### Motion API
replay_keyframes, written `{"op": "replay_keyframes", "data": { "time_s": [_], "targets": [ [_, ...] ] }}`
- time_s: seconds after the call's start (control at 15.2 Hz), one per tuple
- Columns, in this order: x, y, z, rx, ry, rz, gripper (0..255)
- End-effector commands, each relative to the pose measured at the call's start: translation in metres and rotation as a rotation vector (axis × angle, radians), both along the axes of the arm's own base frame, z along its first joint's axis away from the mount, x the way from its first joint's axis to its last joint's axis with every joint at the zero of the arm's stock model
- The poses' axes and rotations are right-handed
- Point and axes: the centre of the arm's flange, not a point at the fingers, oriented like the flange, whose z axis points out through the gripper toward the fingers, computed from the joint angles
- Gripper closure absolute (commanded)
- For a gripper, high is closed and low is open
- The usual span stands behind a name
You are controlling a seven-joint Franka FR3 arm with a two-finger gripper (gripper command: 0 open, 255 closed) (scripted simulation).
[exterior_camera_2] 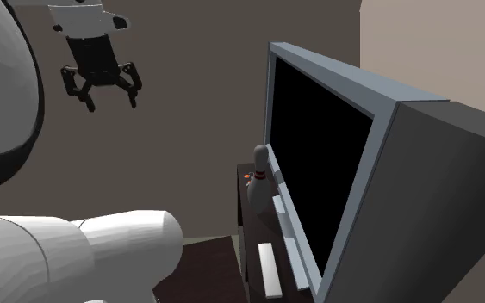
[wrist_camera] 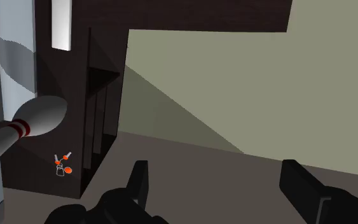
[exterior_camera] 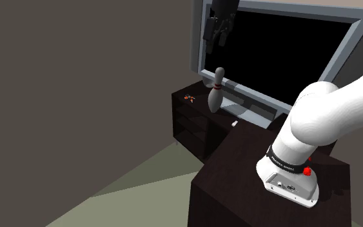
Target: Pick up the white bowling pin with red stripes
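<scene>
The bowling pin (exterior_camera: 215,92) is pale grey-white with red stripes round its neck. It stands upright on the dark cabinet (exterior_camera: 196,122), just in front of the big screen (exterior_camera: 273,61). In the second exterior view the bowling pin (exterior_camera_2: 258,179) stands beside the screen's lower corner. My gripper (exterior_camera: 216,40) hangs high above the pin, open, holding nothing. From the second exterior view the gripper (exterior_camera_2: 101,93) shows its fingers spread wide. In the wrist view the gripper (wrist_camera: 225,184) is open over the floor, and the bowling pin (wrist_camera: 28,127) lies off to the side of the fingers.
A small object with orange-red parts (exterior_camera: 189,98) lies on the cabinet near the pin (wrist_camera: 61,165). A flat white bar (exterior_camera_2: 269,268) lies on the cabinet top before the screen. The cabinet has open shelves (exterior_camera: 189,126) facing the floor (exterior_camera: 141,187). Walls close in behind.
</scene>
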Motion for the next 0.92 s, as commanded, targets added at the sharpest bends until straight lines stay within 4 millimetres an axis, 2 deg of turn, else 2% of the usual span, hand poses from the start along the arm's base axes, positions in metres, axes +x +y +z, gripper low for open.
{"op": "replay_keyframes", "data": {
  "time_s": [0.0, 0.86],
  "targets": [
    [0.0, 0.0, 0.0, 0.0, 0.0, 0.0, 0],
    [0.069, -0.146, -0.072, 0.015, 0.068, 0.014, 0]
  ]
}}
